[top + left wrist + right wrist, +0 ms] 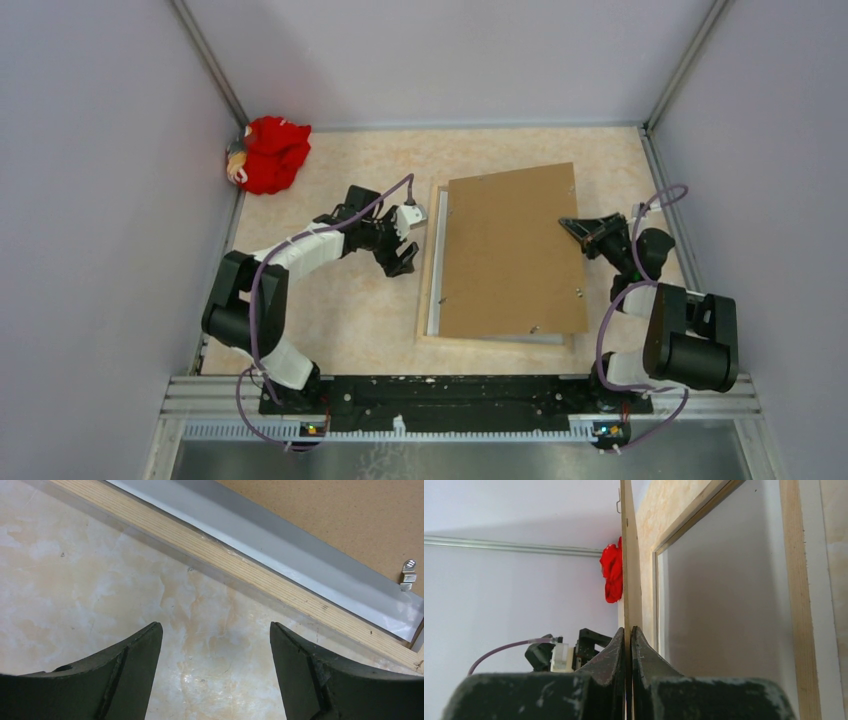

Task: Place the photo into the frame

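Mid-table, back up: frame (428, 290), with board (510, 250) askew over it. Just left of its left rail, above bare table (340, 310): left gripper (216, 627), spread wide, holding nothing. At right, pinched tight on board's raised right edge: right gripper (628, 630). No photo recognisable; grey sheet (437, 265) under board, perhaps its back. Judged unfinished: board not yet seated. Far left: red cloth (272, 152).

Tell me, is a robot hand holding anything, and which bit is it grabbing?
The right gripper pinches the brown backing board by its thin right edge. The left gripper is open beside the frame and holds nothing.
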You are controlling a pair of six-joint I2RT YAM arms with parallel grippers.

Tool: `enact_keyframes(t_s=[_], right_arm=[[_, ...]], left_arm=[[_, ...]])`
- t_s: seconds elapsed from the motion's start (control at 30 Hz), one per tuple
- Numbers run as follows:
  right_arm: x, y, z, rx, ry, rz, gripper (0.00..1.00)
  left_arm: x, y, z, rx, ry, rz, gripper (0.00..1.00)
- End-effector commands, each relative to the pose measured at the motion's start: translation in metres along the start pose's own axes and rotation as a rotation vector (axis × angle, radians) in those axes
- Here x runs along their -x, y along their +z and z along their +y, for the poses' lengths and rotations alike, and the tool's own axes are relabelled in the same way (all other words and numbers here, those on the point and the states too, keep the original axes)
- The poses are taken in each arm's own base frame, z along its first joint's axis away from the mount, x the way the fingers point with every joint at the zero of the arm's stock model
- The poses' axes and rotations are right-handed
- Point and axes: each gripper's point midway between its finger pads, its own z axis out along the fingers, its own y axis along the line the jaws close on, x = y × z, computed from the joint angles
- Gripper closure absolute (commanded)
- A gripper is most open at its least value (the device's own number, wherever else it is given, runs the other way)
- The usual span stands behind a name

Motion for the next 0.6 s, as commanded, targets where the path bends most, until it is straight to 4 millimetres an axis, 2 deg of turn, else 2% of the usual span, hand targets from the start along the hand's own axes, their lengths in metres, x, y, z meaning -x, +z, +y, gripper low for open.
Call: enact_keyframes(t_s=[0.0, 0.57], right_arm=[[0.003, 0.004, 0.009, 0.032, -0.047, -0.020, 1.00], [-0.010, 0.018, -0.004, 0.016, -0.022, -0.003, 1.00]], left_arm=[[0.016, 0.000, 0.007, 0.009, 0.024, -0.041, 0.15], [0.011, 0.002, 0.008, 0.011, 0.029, -0.025, 0.17]])
